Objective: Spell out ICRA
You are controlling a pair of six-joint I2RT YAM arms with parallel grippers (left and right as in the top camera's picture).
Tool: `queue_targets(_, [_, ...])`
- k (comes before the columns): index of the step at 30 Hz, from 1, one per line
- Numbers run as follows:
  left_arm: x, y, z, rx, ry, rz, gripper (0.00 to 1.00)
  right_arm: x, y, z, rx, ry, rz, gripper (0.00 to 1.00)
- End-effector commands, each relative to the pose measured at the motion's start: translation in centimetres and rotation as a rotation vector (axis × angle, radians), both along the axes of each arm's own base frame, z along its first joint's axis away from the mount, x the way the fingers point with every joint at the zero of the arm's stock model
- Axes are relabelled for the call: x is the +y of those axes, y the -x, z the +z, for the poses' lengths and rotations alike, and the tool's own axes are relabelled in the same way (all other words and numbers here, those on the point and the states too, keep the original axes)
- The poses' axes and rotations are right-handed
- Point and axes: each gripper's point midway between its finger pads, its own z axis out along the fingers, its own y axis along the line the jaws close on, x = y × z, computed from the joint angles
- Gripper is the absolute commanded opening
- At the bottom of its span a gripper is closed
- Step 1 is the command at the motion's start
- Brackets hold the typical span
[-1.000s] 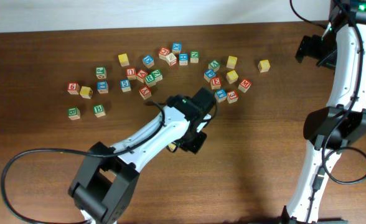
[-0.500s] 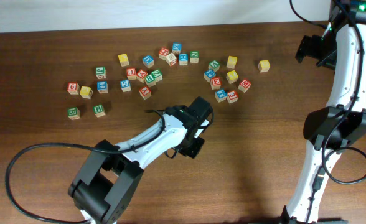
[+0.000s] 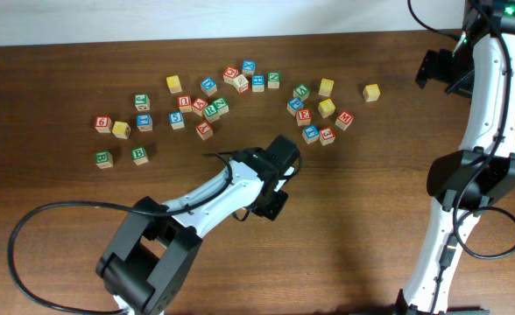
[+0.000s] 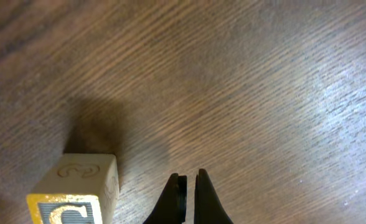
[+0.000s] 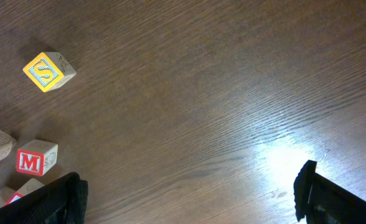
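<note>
In the left wrist view the yellow-faced C cube [image 4: 74,190] stands on the table at the lower left. My left gripper [image 4: 188,178] is shut on nothing, just right of the cube and apart from it. In the overhead view the left gripper [image 3: 273,203] sits over the table's middle, and the arm hides most of the C cube. Red and green cubes lie in the clusters [image 3: 207,108] behind, their letters too small to read, so I cannot pick out I, R or A. My right gripper [image 5: 189,196] is open wide and empty, at the far right [image 3: 437,68].
Loose cubes spread along the back: a left group [image 3: 122,129], a middle group and a right group [image 3: 314,112]. A yellow S cube [image 5: 48,70] and a red M cube [image 5: 35,160] lie left of my right gripper. A black cable [image 3: 38,223] loops at the front left.
My left arm has moved a little toward the front of the table, then held still. The right arm has not moved.
</note>
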Motion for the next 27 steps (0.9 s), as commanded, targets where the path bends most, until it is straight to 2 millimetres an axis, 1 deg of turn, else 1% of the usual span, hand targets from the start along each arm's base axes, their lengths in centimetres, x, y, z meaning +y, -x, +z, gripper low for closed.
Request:
queue_targets(1, [0.5, 0.07, -0.31, -0.007, -0.02, -0.012, 0.0, 0.33, 0.07, 0.35, -0.005, -0.002, -0.002, 0.98])
queue_targets(27, [0.78, 0.39, -0.35, 0.006, -0.031, -0.012, 0.0, 0.31, 0.08, 0.35, -0.005, -0.002, -0.003, 0.98])
